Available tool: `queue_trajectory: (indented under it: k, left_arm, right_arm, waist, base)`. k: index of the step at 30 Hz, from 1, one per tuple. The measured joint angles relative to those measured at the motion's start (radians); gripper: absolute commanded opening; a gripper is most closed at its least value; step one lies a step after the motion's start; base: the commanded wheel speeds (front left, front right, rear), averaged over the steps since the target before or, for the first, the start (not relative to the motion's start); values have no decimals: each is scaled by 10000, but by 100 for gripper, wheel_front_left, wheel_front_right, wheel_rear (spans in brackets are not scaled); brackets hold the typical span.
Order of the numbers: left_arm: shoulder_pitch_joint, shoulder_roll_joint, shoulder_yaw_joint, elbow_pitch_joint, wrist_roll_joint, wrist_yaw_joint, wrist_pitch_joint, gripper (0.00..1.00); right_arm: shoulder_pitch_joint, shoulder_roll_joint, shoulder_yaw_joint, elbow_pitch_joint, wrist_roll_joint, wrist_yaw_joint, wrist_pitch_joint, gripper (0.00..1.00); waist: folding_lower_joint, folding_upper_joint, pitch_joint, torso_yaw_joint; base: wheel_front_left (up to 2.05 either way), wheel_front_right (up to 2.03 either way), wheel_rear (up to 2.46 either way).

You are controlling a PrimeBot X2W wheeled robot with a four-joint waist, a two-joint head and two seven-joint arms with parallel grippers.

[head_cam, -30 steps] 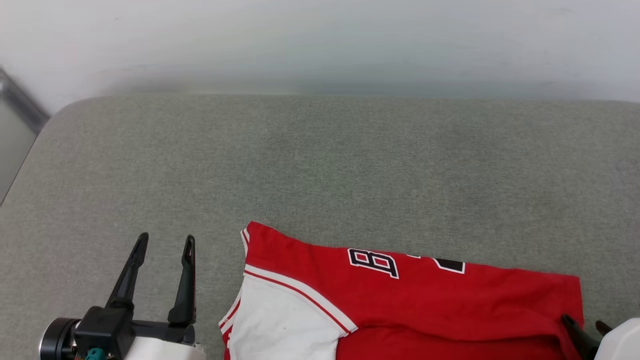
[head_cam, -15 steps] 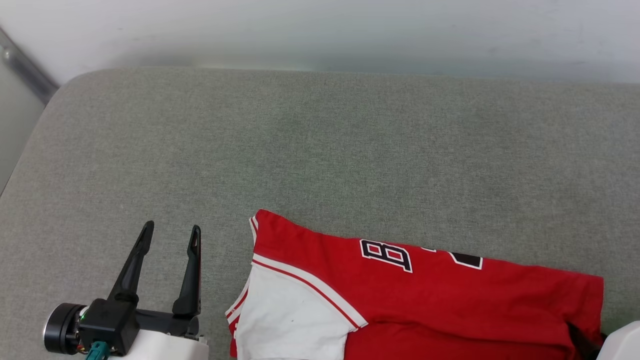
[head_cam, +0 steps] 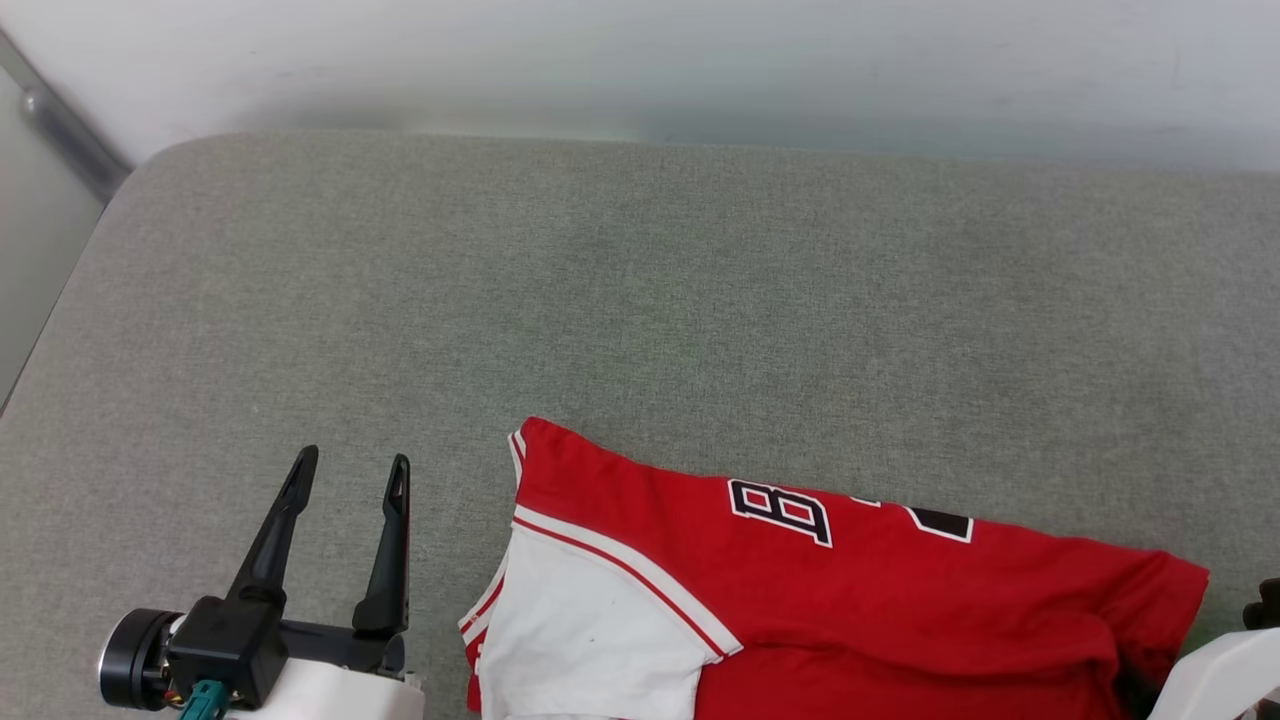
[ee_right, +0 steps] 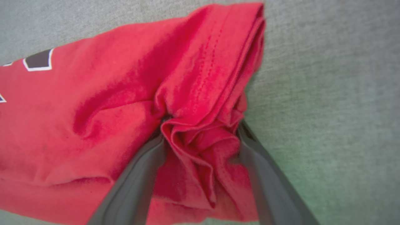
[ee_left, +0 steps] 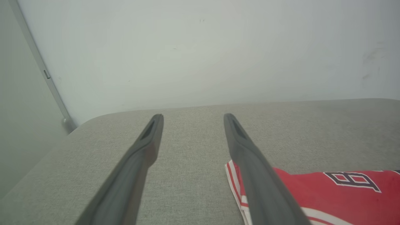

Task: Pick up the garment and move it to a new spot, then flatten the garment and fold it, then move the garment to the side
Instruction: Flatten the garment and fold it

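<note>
Fingers [ee_right: 134, 181] of the right gripper [ee_right: 201, 131] stood wide apart in the right wrist view. A bunched-up lump of red cloth sat in the gap between them. It was one end of the garment [ee_right: 93, 109], a red shirt. The cloth touched the inside of both fingers, but they were not squeezing it, and the folds looked loose and puffy. The rest of the shirt spread away to the left in that view.

In the head view, the shirt lay on a grey cushion [head_cam: 640, 300], low down and toward the right. Its white sleeve [head_cam: 590, 640], edged with red and white stripes, was at the end nearer the robot's left. A black and white print [head_cam: 780, 512] showed near the far edge of the shirt. The right arm's pale forearm [head_cam: 1215, 675] poked in at the lower right corner, right by the crumpled end of the shirt.

The left gripper [head_cam: 354, 458] was spread wide too, and it held nothing. It pointed out over bare cushion, just beside the sleeve end of the shirt, and did not touch it. In the left wrist view, the shirt's striped edge peeked out from behind the right-hand finger [ee_left: 256, 175]. A pale wall [head_cam: 640, 60] stood behind the cushion.
</note>
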Motion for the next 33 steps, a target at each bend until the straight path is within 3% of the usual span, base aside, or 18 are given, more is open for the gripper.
queue_trajectory:
  k: [11,22,28,33]
  left_arm:
    - [48,-134,130,54,134,-136,0,100]
    - [137,-148,142,151,186,-203,0,100]
    - [299,-121,128,238,184,-217,0,100]
    - [490,-119,132,341,184,-226,0,100]
  right_arm:
    - [-165,-188,-326,232,-215,102,-834,0]
    - [-391,-1260,-1476,566,-1072,92,-1241,0]
    - [-285,-1189,-957,-282,-861,88,-874,0]
    - [108,-905,52,-1582,-589,88,-12,0]
  waist:
    - [1,0,-248,-91]
    - [1,0,-550,-285]
    - [1,0,-908,-381]
    - [1,0,-1242,-450]
  base:
    - [0,0,0]
    - [0,0,0]
    - [0,0,0]
    - [0,0,0]
